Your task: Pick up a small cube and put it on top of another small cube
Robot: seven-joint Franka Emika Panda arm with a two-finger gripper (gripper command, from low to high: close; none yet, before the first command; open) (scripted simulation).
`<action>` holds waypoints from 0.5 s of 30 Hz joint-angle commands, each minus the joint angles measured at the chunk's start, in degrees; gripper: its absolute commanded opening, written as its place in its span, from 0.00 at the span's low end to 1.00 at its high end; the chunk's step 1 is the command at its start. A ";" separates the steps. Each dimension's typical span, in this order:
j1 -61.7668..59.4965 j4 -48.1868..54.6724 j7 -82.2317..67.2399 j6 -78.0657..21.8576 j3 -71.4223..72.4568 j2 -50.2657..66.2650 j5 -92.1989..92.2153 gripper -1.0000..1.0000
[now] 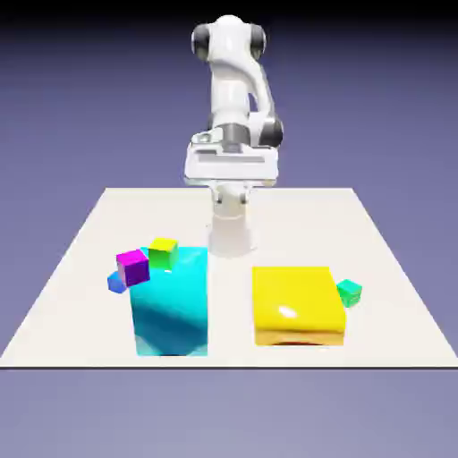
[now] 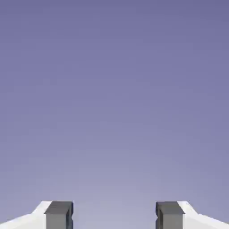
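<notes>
Blue cube (image 1: 117,283) sits near the surface's (image 1: 295,224) exterior-view left edge, beside the cyan block (image 1: 170,304), partly behind the magenta cube (image 1: 133,268). The fingers (image 2: 114,215) stand apart, holding nothing, presumably to leave room for a grasp.

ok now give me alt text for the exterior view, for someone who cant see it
A white robot arm with an empty gripper stands on a pale table, toward its back. At the exterior view's left, magenta, yellow-green and blue cubes cluster around a big cyan block; at its right, a small green cube sits beside a big yellow block.
</notes>
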 commanded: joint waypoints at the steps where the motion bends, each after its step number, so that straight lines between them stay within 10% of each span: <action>1: 0.97 0.40 -2.14 -0.72 -2.08 0.05 0.13 0.50; 15: 14.51 5.94 -32.06 -10.72 -31.15 0.79 2.02 0.50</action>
